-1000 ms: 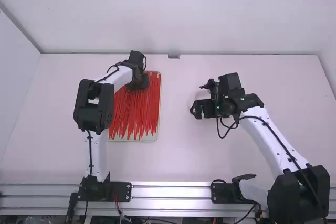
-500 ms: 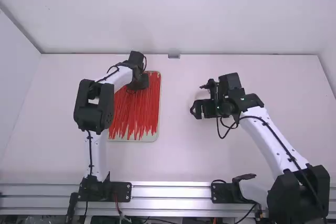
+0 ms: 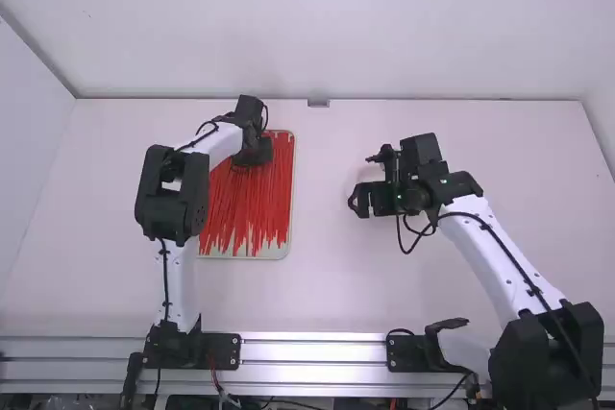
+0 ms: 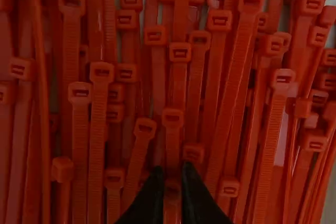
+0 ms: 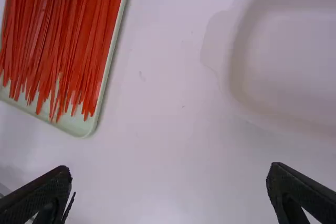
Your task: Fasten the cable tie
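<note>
White table (image 3: 442,108); pale tray (image 3: 279,251) left of middle, heaped red cable ties (image 3: 252,201)

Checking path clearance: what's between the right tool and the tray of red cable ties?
Only bare white table, seen in the high view.

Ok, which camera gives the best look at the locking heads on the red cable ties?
The left wrist view: the cable ties lie close under it, each head's slot plain. The high view shows them as thin red strands on the tray; the right wrist view shows their pointed tails.
</note>
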Controlling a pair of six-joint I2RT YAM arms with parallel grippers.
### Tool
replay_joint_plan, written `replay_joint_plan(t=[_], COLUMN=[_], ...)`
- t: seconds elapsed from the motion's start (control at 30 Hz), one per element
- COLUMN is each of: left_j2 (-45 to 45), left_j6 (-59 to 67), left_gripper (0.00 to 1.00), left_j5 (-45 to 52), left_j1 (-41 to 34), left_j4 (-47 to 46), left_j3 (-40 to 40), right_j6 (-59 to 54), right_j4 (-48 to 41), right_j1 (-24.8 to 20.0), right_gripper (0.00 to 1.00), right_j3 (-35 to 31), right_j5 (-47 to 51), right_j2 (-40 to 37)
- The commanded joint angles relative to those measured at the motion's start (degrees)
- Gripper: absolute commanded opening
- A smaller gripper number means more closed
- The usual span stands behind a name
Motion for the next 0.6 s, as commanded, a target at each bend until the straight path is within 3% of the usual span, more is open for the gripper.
replay_joint_plan(t=[0.0, 0.27, 0.57], left_j2=[0.6, 0.5, 0.5], left_j6=[-0.6, -1.5, -1.2], left_gripper=[0.07, 0.02, 0.02], left_j5=[0.2, -1.0, -5.7], left_j1=[0.5, 0.4, 0.4], left_j4=[0.0, -0.9, -15.2], left_j3=[-0.7, 2.6, 22.1], right_j6=[0.0, 0.2, 0.2], right_j4=[0.0, 0.8, 1.5], right_j1=[-0.1, 0.0, 0.0], right_gripper=[0.99, 0.99, 0.99], right_j3=[1.6, 1.6, 1.6], right_j5=[-0.1, -0.1, -0.1], right_j2=[0.2, 0.2, 0.2])
